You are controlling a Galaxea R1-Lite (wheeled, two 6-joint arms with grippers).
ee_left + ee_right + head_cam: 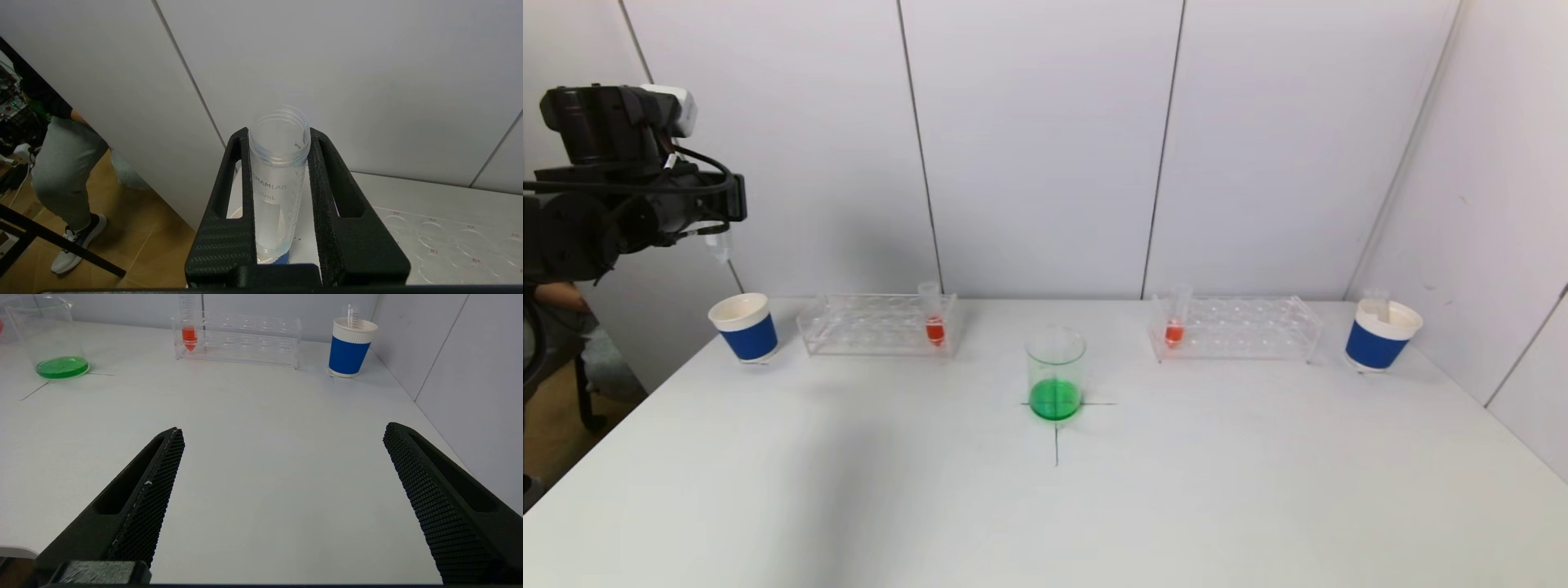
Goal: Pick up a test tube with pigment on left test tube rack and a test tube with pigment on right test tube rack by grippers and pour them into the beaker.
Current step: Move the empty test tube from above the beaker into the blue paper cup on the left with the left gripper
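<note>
Blue cup [745, 328] beside left rack [876, 324]

A clear beaker [1055, 374] with green liquid at its bottom stands mid-table. Far left, a clear rack [878, 324] holds an upright tube of orange-red pigment [934, 324]; far right, another rack [1235, 327] holds a similar tube [1175, 326].

Bright even overhead light, soft shadows on table [849, 506], no glare
</note>
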